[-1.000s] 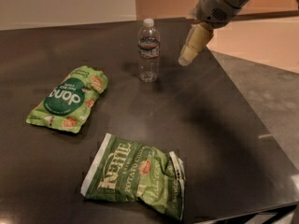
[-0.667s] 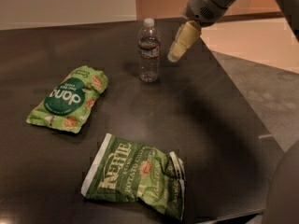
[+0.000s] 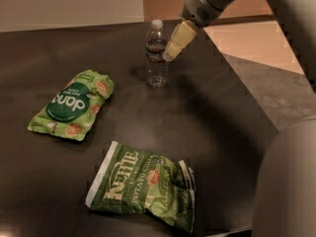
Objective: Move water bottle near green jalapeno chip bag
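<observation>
The water bottle [image 3: 156, 53] stands upright at the far middle of the dark table; it is clear with a white cap and a dark label band. The green jalapeno chip bag [image 3: 143, 185] lies flat near the table's front edge, dark green with white "Kettle Potato Chips" lettering. My gripper [image 3: 174, 47] hangs from the arm at the upper right, its cream-coloured fingers right beside the bottle's right side at label height.
A lighter green bag with a dark green circle [image 3: 71, 105] lies at the left of the dark table [image 3: 212, 127]. The table's right edge runs diagonally, with grey floor [image 3: 281, 93] beyond. A pale part of the robot [image 3: 286, 181] fills the lower right.
The gripper has moved left and slightly down toward the bottle, from well to its right to right beside it. The bottle and both bags have not moved.
</observation>
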Controlling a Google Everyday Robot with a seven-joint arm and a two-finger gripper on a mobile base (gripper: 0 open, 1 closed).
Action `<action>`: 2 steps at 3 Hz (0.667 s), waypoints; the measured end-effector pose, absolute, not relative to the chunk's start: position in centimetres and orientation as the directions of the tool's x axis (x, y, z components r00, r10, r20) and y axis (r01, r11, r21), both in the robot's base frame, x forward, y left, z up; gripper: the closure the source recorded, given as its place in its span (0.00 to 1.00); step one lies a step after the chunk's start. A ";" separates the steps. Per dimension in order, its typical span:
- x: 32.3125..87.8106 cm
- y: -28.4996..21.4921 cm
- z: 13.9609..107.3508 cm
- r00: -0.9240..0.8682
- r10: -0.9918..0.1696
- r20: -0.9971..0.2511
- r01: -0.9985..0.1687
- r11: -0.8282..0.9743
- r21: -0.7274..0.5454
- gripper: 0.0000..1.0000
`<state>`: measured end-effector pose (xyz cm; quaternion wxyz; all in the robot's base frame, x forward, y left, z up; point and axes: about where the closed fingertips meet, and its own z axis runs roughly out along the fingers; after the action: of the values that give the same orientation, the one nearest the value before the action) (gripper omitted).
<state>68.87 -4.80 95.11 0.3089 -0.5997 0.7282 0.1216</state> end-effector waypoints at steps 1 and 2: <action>68.9 -3.1 94.8 -0.075 -0.782 -0.619 -0.960 0.225 -0.167 0.00; 68.5 -1.9 94.4 -0.068 -0.776 -0.627 -0.972 0.194 -0.134 0.19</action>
<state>68.51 -1.91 94.36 0.2994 -0.6134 0.7123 0.1635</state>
